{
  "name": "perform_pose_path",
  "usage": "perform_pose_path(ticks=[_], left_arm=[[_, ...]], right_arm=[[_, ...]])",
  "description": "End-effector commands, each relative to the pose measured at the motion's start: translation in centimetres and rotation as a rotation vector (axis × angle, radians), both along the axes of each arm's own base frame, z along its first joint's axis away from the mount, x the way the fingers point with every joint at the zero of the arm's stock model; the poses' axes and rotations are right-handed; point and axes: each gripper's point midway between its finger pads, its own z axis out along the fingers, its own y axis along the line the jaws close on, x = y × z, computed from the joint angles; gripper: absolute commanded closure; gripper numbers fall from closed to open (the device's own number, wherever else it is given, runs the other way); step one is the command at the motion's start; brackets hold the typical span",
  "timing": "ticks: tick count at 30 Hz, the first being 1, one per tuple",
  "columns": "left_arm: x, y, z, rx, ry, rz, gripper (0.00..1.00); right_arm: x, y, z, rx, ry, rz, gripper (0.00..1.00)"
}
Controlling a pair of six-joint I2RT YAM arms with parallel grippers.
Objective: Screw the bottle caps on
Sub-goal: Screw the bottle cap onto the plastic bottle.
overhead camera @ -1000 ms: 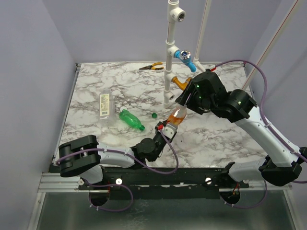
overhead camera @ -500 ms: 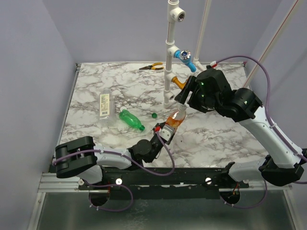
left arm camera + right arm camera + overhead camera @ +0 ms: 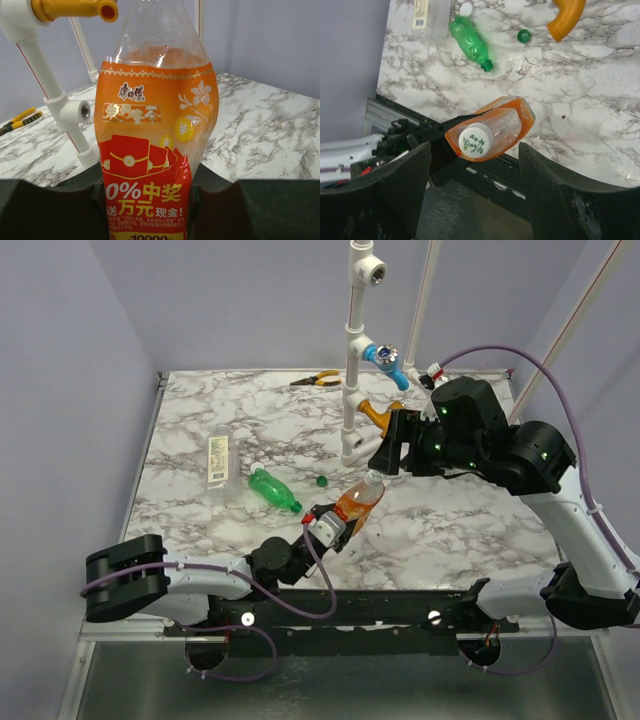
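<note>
Closest to the arm bases, well in front of the white pipe frame (image 3: 351, 390), the left end effector (image 3: 325, 530) is clamped on the lower body of the orange bottle (image 3: 358, 502). It holds the bottle tilted, neck aimed up and back, roughly toward the frame, and it looks lifted off the tabletop (image 3: 470, 520). In the left wrist view the fingers (image 3: 100, 192) press the label from both sides.

That bottle looks empty and thin-walled to me, so light but squishy, and the glossy sleeve is probably slick. Low on the body seems the right place to hold it, since the clear shoulder would likely buckle.

A white cap (image 3: 475, 140) sits on its neck, but I can't tell how tight. It's small and hard, so I'd pinch it across the rim, gently enough that the bottle doesn't spin in the other grip. The right end effector (image 3: 393, 453) hovers just above it, right of the frame's foot, fingers (image 3: 395, 190) spread wide and touching nothing.

Farther back, left of the frame's foot, the green bottle (image 3: 273, 489) lies on its side, uncapped. It would likely roll, so grab it mid-body. The loose green cap (image 3: 321, 480) lies between it and the frame, tiny and easy to flick away. The clear bottle (image 3: 217, 455) lies flat, further left of the frame.
</note>
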Motion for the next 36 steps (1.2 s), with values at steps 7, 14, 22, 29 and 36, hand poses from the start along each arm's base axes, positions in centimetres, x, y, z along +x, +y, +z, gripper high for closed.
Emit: perform_pose_path(ticks=[7,14,22,29,36], left_arm=[[-4.2,-0.8,0.4,-0.011,0.014,-0.208,1.0],[-5.0,-0.5,0.1,0.003,0.028,-0.245,1.0],[-5.8,0.0,-0.9,0.022,0.061,-0.274,1.0],[-6.0,-0.1,-1.0,0.024,0.069,-0.284,1.0],[-6.0,-0.3,-1.1,0.025,0.072,-0.289,1.0]], right_arm=[[-5.6,-0.4,-0.6,-0.099,0.077,0.359,0.33],[-6.4,0.1,-0.8,-0.093,0.084,0.446,0.38],[-6.8,-0.1,-2.1,-0.117,0.114,0.465,0.4],[-6.7,0.4,-3.2,-0.14,0.145,0.478,0.42],[-6.8,0.6,-3.8,-0.156,0.163,0.482,0.44]])
